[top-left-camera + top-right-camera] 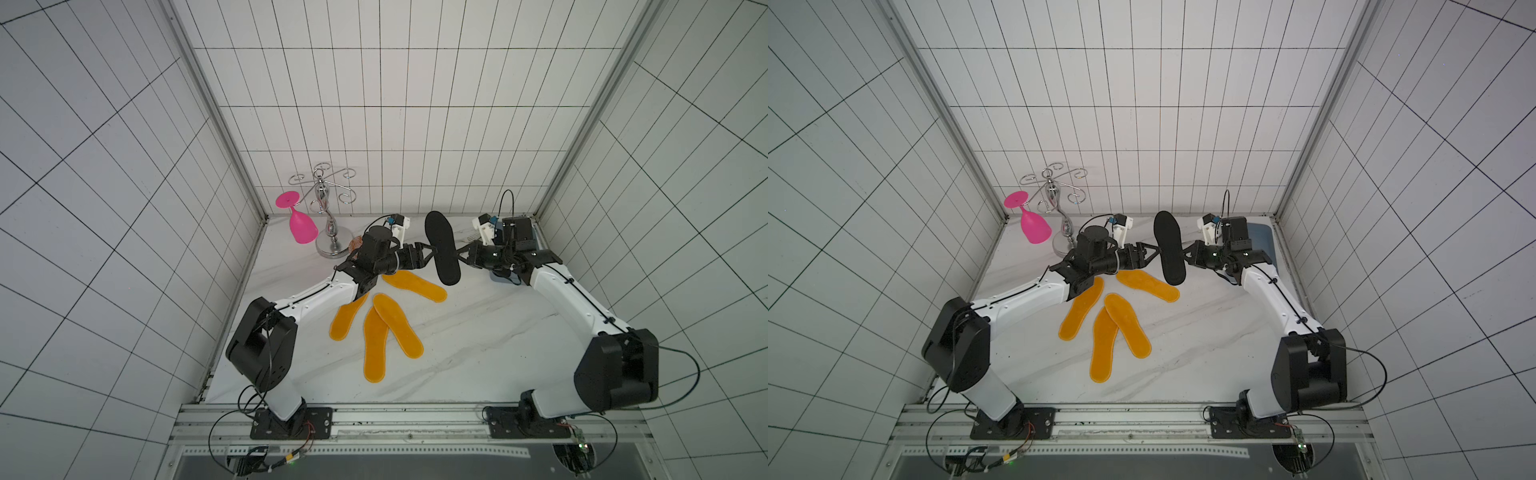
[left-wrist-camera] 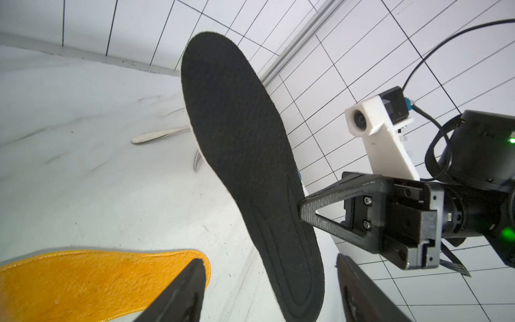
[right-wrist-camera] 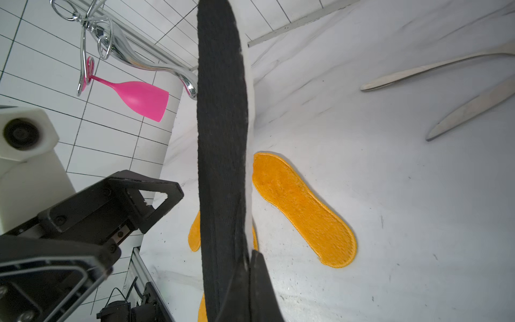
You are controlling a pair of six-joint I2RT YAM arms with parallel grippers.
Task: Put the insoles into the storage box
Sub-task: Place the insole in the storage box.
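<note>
Clamped tight on the black insole [image 1: 442, 249] with the right gripper [image 1: 459, 254], at one long edge, toward the narrower end. Held clear of the surface [image 1: 478, 353], in the air at the back middle, between the two arms, long edges turned toward the two grippers. Same grip plain in the right wrist view, both fingers [image 3: 259, 281] pressed together on the pad's rim.

Spread wide apart at the left gripper [image 1: 431, 257], nothing held. Parked just beside the opposite long edge of the black insole [image 2: 250, 167], fingers [image 2: 185, 292] straddling its narrower end in the left wrist view, with a sliver of daylight between fingertip and pad in the right wrist view.

Storage box [image 1: 1260, 239] at the back right corner of the surface, mostly covered by the right arm; no view of the inside. Below the right wrist, apart from the black insole.

Four orange insoles [image 1: 397, 326] lying flat on the surface in a fan, in front of the left gripper and well apart from the box. Two overlapped at their back ends, one partly under the left forearm, one alone, nearest the black insole's lower end.

Back left: chrome rack [image 1: 328, 208], pink glass [image 1: 301, 226] hung from it bowl down. Back right, flat on the surface: fork [image 3: 432, 67] and knife [image 3: 471, 111].
</note>
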